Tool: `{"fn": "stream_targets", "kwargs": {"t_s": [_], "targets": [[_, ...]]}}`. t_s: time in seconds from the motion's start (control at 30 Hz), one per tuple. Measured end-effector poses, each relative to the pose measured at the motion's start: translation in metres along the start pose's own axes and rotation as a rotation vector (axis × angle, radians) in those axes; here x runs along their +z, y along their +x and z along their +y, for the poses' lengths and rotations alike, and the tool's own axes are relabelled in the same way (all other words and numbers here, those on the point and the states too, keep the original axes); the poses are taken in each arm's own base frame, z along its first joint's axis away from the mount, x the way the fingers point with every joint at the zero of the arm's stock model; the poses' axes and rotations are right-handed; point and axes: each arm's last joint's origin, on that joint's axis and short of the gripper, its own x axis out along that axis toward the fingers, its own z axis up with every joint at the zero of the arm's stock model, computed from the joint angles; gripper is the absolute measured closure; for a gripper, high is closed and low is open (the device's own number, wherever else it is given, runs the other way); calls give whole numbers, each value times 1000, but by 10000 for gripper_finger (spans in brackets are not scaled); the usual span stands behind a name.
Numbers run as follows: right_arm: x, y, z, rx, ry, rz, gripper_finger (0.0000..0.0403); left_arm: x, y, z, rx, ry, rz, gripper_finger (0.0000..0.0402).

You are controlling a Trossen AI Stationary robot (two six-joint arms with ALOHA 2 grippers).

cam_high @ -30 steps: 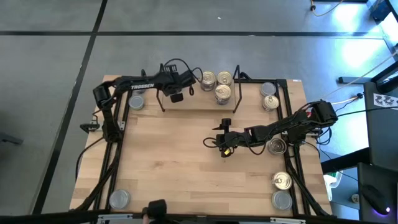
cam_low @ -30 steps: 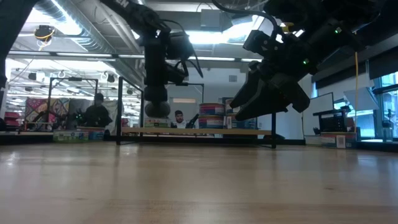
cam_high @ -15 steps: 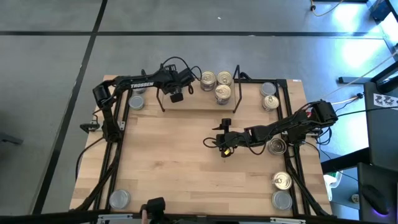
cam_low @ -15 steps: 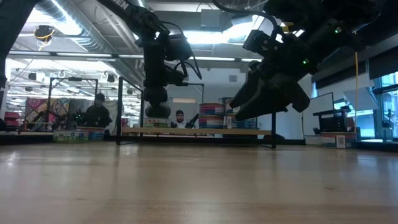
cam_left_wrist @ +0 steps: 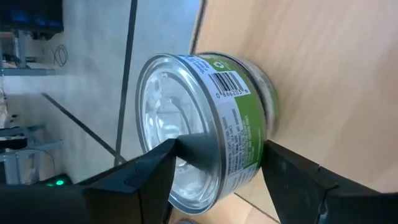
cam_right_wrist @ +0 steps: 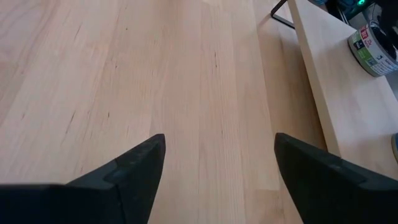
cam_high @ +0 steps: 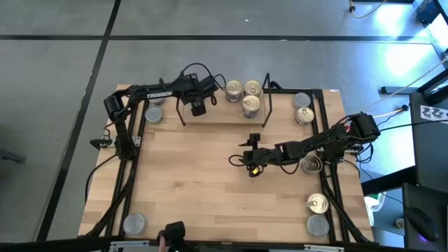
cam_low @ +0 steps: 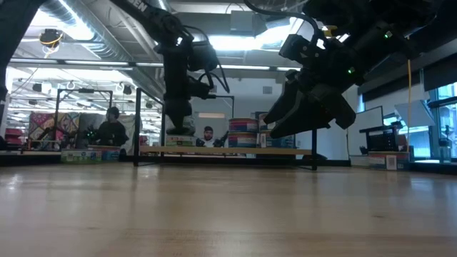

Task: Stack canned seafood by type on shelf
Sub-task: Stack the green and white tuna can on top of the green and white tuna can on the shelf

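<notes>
Green-labelled can (cam_left_wrist: 211,124) sits between left hand's (cam_left_wrist: 214,165) fingers (cam_left_wrist: 298,180).

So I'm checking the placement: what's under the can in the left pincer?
The left pincer grips a green-labelled can whose base is at another can on the shelf board. That other can shows between it and the board, though the held can covers its own contact patch.

Light wooden tabletop (cam_high: 203,175), plank grain visible, set on a grey floor (cam_high: 210,21) marked with dark lines. Black cables (cam_high: 112,182) run along both table sides.

Room beyond, low view: two seated people, one at far left (cam_low: 112,128), one near centre (cam_low: 208,135); ceiling strip lights (cam_low: 246,43); cluttered benches (cam_low: 50,146) with colourful items.
</notes>
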Motion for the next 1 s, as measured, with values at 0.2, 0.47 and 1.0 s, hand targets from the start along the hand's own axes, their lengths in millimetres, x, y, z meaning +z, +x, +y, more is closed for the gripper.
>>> {"fn": "stream_targets", "kwargs": {"t_s": [0.2,0.47,1.0], "targets": [[0,0,0,0,4,0,104,-2,1,2,-4,0,13,176],[0,0,0,0,4,2,104,-2,0,-1,-25,22,17,176],[0,0,0,1,5,3,104,1,-13,-8,-45,112,-1,176]]}}
